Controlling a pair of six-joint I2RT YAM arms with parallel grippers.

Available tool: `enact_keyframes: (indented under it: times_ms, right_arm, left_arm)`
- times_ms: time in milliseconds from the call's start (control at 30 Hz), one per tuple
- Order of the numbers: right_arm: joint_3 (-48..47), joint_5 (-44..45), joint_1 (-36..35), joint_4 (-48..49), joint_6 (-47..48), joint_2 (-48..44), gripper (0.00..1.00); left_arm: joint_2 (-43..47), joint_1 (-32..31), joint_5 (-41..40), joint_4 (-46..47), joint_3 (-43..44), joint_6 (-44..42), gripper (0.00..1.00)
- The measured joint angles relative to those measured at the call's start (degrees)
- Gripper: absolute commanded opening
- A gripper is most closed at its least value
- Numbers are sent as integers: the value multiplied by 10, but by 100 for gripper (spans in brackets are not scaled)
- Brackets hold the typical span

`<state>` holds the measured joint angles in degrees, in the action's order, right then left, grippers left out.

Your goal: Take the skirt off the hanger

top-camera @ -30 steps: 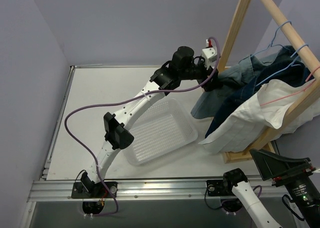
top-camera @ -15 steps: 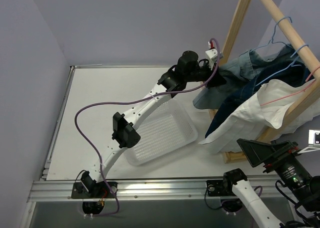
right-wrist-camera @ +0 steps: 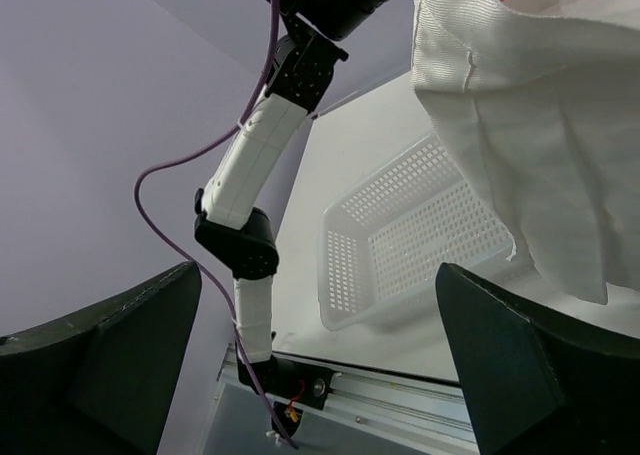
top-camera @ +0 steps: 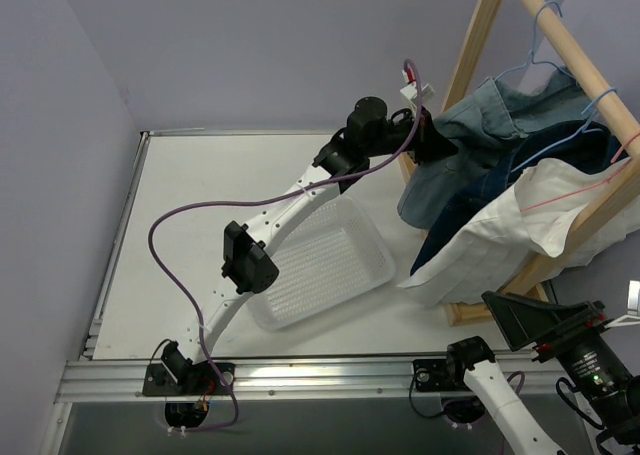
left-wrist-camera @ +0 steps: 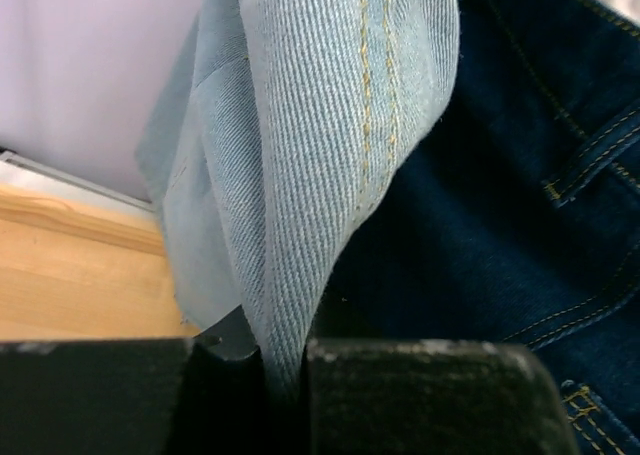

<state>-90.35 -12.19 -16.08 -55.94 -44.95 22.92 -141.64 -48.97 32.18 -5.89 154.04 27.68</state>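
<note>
Your left gripper (left-wrist-camera: 285,375) is pressed together on an edge of the light-blue denim skirt (left-wrist-camera: 330,125), pinching a fold of cloth between its 2 fingers. The skirt hangs on a blue hanger (top-camera: 531,50) hooked over the wooden rail (top-camera: 575,55), just beside a dark denim garment (left-wrist-camera: 520,175) and a white garment (top-camera: 520,225). Your right gripper (right-wrist-camera: 320,365) is spread wide, high at the near right, holding nothing. A white basket (top-camera: 372,272) sits on the table (top-camera: 200,195) under your left arm.
</note>
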Motion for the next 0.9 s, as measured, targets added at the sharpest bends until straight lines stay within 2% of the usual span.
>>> enact_keyframes:
  times_ms: [267,667,900]
  right_arm:
    - [-10,6,0,-11,3,-5,100]
    - [-10,14,0,-17,22,1,100]
    - [-10,13,0,-17,37,18,100]
  left_arm:
    - [7,3,25,57,-11,43,2]
    - [98,20,73,108,-68,52,2]
    - [179,38,92,135,-204,49,2]
